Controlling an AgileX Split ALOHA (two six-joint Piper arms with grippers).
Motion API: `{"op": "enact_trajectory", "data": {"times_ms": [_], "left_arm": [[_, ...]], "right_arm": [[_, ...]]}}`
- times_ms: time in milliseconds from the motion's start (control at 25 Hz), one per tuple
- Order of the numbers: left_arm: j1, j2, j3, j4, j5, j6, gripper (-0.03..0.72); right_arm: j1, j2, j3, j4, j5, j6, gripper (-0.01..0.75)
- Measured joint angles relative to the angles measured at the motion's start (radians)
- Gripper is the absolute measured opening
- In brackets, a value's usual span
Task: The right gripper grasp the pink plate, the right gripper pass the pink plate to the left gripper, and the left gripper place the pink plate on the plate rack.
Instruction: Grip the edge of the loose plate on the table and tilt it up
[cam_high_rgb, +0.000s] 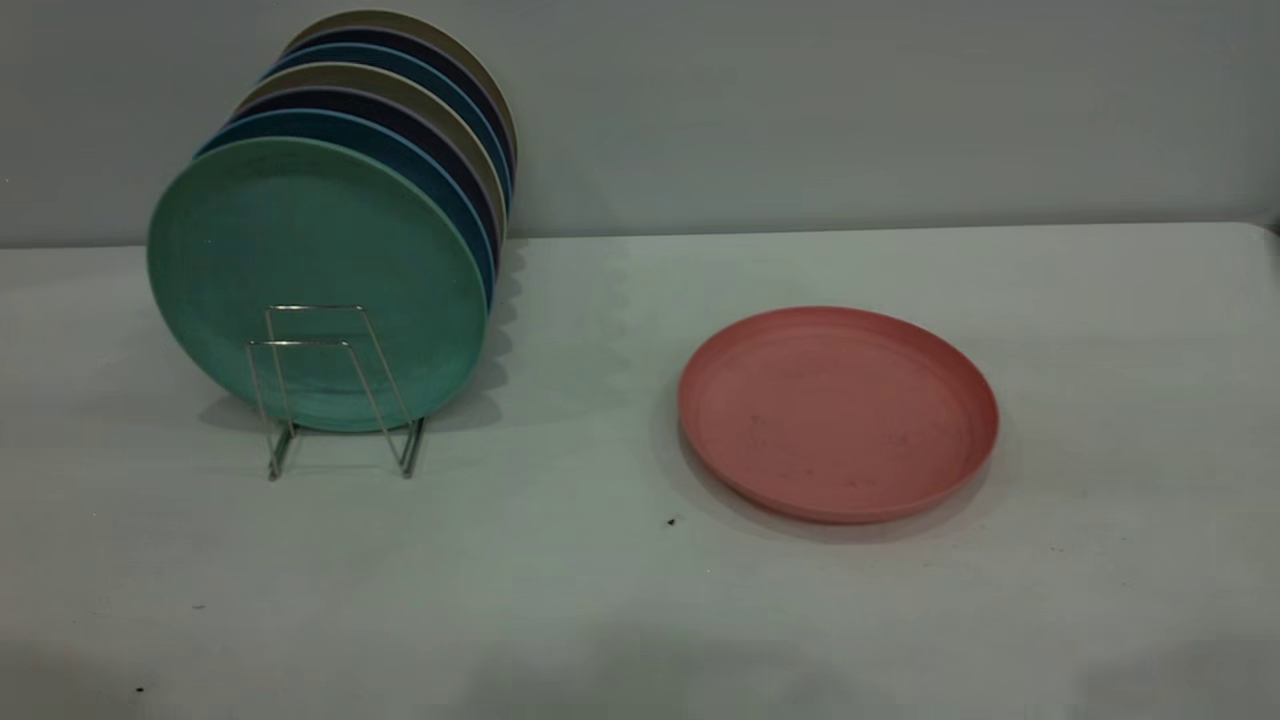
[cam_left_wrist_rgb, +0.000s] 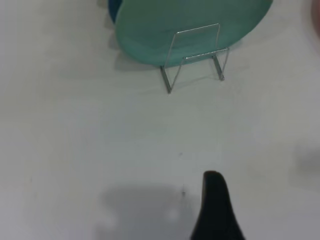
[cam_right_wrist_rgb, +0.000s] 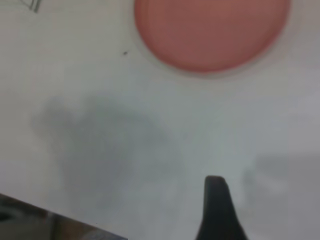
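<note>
On the table (cam_high_rgb: 600, 600), right of centre, the pink plate (cam_high_rgb: 838, 412) lies flat, rim up, nothing touching it. Well apart to its left stands the rack (cam_high_rgb: 335, 390), its front loops bare — a green plate (cam_high_rgb: 318, 283) stands upright behind them, with more plates (cam_high_rgb: 400, 110) stacked on edge behind it. Left gripper (cam_left_wrist_rgb: 216, 210): one dark finger in view above bare table, facing the rack; open or closed cannot be told. Right gripper (cam_right_wrist_rgb: 219, 212): one finger visible, clear of the pink plate — state likewise undetermined.

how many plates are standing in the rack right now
7 by the rims I can make out: the teal-green plate at the front of the plate rack, six more rims behind it. Others may be hidden. The pink plate lies flat on the table.
</note>
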Motion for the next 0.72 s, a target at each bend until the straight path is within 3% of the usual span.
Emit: {"op": "enact_trajectory", "data": {"times_ms": [240,480,720], "left_arm": [[-0.015,0.304,-0.106,-0.153,-0.071,0.158,0.551],[-0.097,0.540,-0.211,-0.333,-0.106,0.307,0.551],[-0.177,0.715,-0.292,-0.436,-0.163,0.345,0.551]], "right_arm": [[-0.018,0.395,-0.132,0.246,-0.057,-0.249,0.527],[-0.112,0.702,-0.303,0.455,-0.010,-0.452,0.527],[-0.212,0.906,-0.447,0.629,0.046,-0.611,0.527]]}}
